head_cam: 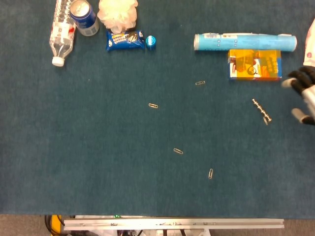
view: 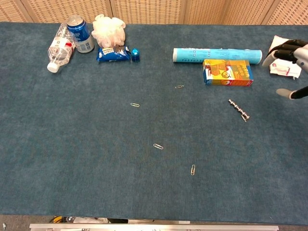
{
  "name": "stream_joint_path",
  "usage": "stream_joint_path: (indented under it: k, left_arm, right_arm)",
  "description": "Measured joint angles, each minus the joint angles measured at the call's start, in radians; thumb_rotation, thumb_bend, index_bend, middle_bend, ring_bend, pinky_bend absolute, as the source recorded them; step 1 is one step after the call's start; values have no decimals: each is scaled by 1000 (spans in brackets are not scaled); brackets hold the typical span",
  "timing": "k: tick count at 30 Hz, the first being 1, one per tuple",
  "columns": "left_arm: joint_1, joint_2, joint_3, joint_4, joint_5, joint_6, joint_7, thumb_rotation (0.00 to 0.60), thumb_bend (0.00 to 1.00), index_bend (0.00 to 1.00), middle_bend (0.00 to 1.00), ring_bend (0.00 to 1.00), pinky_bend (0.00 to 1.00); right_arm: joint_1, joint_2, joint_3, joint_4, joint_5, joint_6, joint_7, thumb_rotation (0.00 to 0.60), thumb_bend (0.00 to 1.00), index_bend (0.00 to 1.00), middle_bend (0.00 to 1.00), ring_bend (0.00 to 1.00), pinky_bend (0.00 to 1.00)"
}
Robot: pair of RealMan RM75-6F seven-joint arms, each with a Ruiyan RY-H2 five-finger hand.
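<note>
My right hand point(head_cam: 302, 93) shows only as fingers at the right edge of the head view, and in the chest view the right hand point(view: 291, 67) hovers at the far right, fingers apart and holding nothing. A small metal screw-like rod point(head_cam: 262, 111) lies on the blue cloth to the left of that hand; the rod point(view: 239, 109) is apart from it. An orange box point(head_cam: 255, 64) sits just behind the rod, with a light-blue tube point(head_cam: 244, 42) behind it. My left hand shows in neither view.
At the back left lie a water bottle point(head_cam: 62, 30), a blue can point(head_cam: 83, 16), a white bath sponge point(head_cam: 118, 13), a blue snack pack point(head_cam: 126, 40) and a small blue cap point(head_cam: 151, 41). Several paperclips point(head_cam: 178, 151) are scattered mid-table. A white packet point(view: 283, 57) lies far right.
</note>
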Motion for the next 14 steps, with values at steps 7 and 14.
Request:
stream_joint_path:
  k: [7, 14]
  left_arm:
    - [-14, 6, 15, 8, 53, -19, -80, 600, 46, 323, 352, 330, 469]
    - [-43, 3, 29, 42, 110, -41, -149, 600, 46, 332, 355, 333, 475]
  right_arm:
    - [-81, 24, 10, -6, 15, 105, 110, 600, 187, 335, 272, 171, 364]
    - [-141, 38, 20, 27, 25, 152, 226, 600, 186, 335, 272, 171, 364]
